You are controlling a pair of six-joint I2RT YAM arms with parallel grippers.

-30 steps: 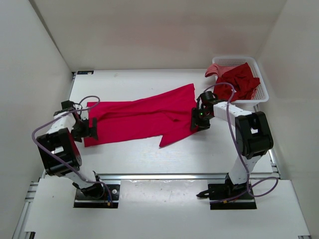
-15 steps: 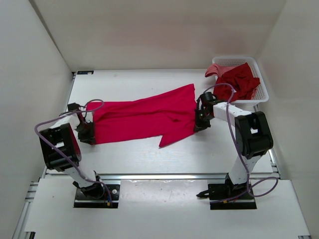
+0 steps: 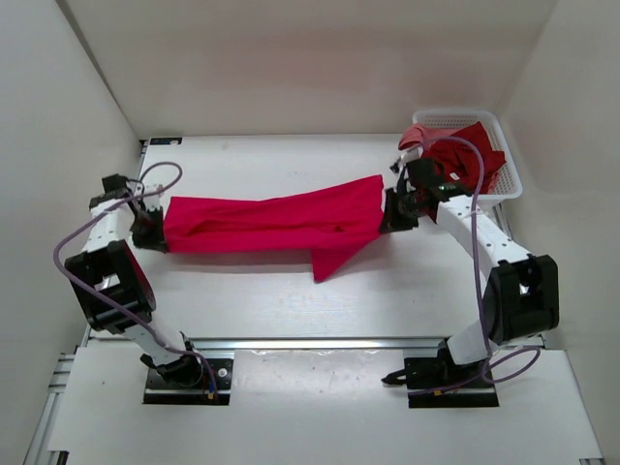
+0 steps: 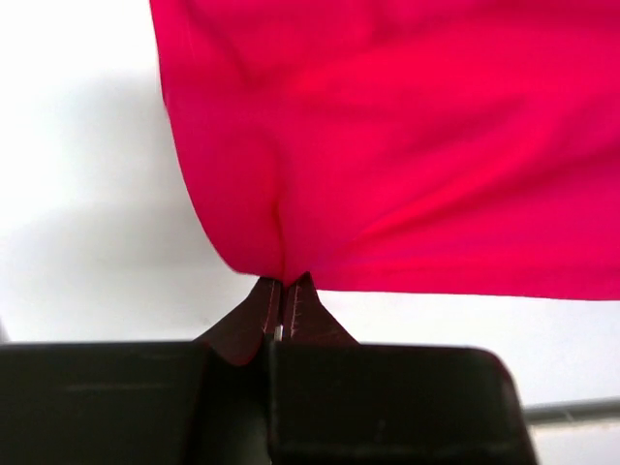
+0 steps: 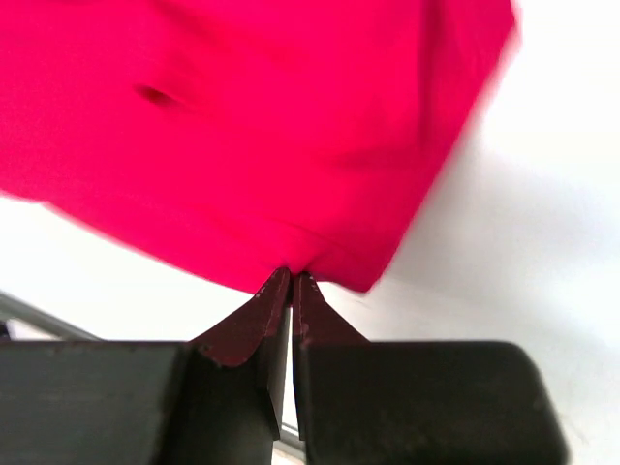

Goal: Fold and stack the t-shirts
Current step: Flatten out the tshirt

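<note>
A bright pinkish-red t-shirt (image 3: 271, 223) hangs stretched across the middle of the table between both arms, one flap drooping to the table at its lower right. My left gripper (image 3: 155, 231) is shut on its left edge; in the left wrist view the cloth (image 4: 387, 145) bunches into the pinched tips (image 4: 282, 281). My right gripper (image 3: 389, 215) is shut on the shirt's right edge, and the right wrist view shows the fabric (image 5: 242, 126) caught between its tips (image 5: 292, 274). A dark crimson t-shirt (image 3: 470, 155) lies crumpled in the basket, a paler red one (image 3: 415, 134) beside it.
The white mesh basket (image 3: 511, 167) stands at the back right corner, just behind my right arm. White walls close in the table on the left, back and right. A metal rail (image 3: 310, 341) runs along the near edge.
Both grippers closed on the shirt's ends and lifted them. The left end moved left and back, the right end moved back toward the basket, drawing the shirt into a taut narrow band.
</note>
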